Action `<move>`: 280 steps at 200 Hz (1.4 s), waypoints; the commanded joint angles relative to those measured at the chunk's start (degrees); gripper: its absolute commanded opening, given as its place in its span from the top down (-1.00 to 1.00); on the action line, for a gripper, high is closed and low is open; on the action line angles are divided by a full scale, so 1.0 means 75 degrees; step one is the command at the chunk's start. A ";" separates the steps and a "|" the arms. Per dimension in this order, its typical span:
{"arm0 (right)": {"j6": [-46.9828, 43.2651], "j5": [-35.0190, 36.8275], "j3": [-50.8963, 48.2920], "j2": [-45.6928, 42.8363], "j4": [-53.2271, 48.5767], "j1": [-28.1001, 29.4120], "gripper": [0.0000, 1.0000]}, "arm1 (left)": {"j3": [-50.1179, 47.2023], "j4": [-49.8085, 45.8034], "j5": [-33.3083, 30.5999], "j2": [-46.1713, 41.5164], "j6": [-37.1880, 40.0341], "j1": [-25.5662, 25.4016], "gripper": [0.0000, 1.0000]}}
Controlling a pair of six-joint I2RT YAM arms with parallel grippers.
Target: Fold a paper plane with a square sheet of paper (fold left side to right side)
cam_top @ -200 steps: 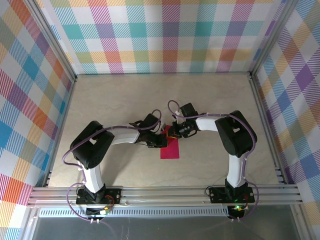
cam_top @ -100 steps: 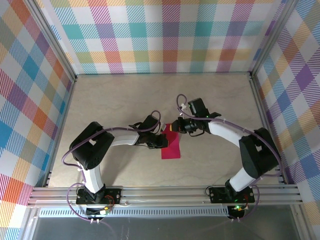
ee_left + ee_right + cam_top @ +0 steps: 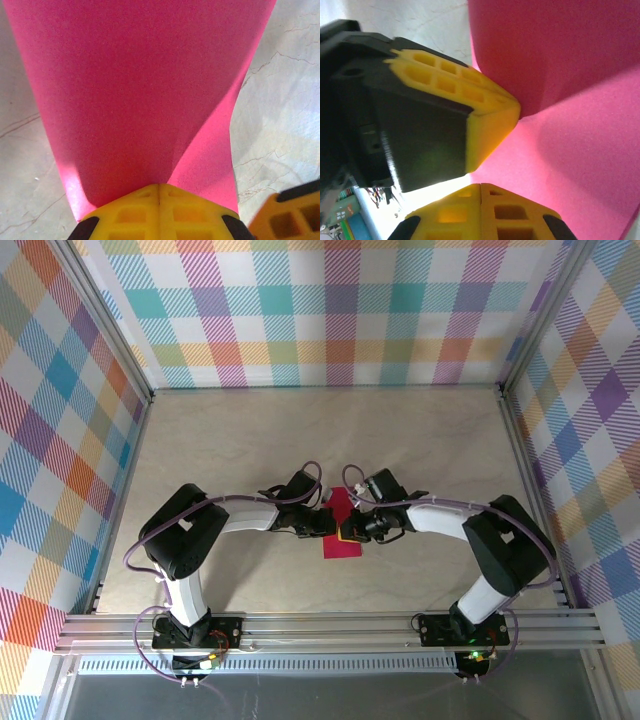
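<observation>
Pink paper [image 3: 560,150] spreads right, one flap lifted. The left gripper [image 3: 512,107], fingers together, noses into the crease. The right gripper [image 3: 480,190], closed, meets the paper's edge.

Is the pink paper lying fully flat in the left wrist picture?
No, the square sheet of paper bends up into a curved fold whose crease runs down to the tips of the shut left gripper.

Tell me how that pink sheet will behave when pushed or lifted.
Probably floppy: the square sheet of paper curls in a soft bend by the left gripper rather than lying flat. Likely very light and thin, so a push may slide or buckle it on the smooth table.
</observation>
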 commanded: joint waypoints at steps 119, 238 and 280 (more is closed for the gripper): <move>-0.0121 0.0764 -0.0305 0.0772 -0.0163 0.0050 1.00 | 0.0131 0.0147 0.0464 -0.0308 -0.0270 0.0100 1.00; -0.0425 0.1096 -0.0242 0.0876 -0.0557 0.0045 1.00 | 0.0258 0.0463 0.0582 0.0313 -0.0035 0.0511 1.00; -0.0540 0.1258 -0.0223 0.0957 -0.0747 0.0041 1.00 | 0.0203 0.0481 0.0450 0.0394 -0.0001 0.0671 1.00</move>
